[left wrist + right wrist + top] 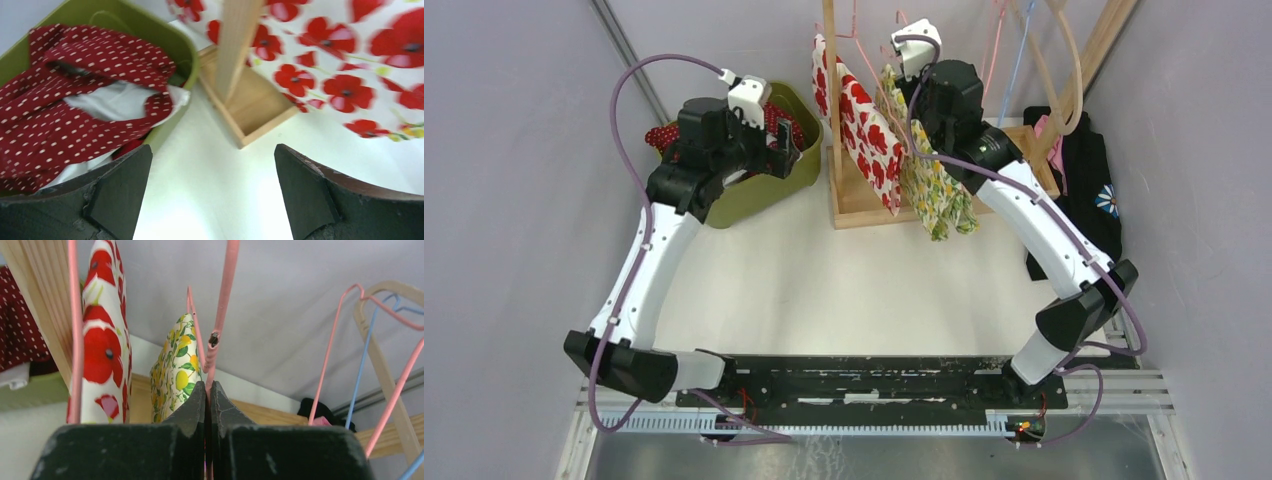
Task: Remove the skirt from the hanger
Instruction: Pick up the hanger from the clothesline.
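A lemon-print skirt hangs on a pink wire hanger on the wooden rack; it also shows in the right wrist view. A poppy-print skirt hangs on a second pink hanger to its left. My right gripper is shut on the wire of the lemon skirt's hanger, just above the cloth; in the top view it is up at the rail. My left gripper is open and empty, above the table between the green bin and the rack base.
A green bin at the back left holds a red polka-dot garment. The wooden rack base sits at the back middle. A black garment lies at the right. Empty pink and blue hangers hang on the right.
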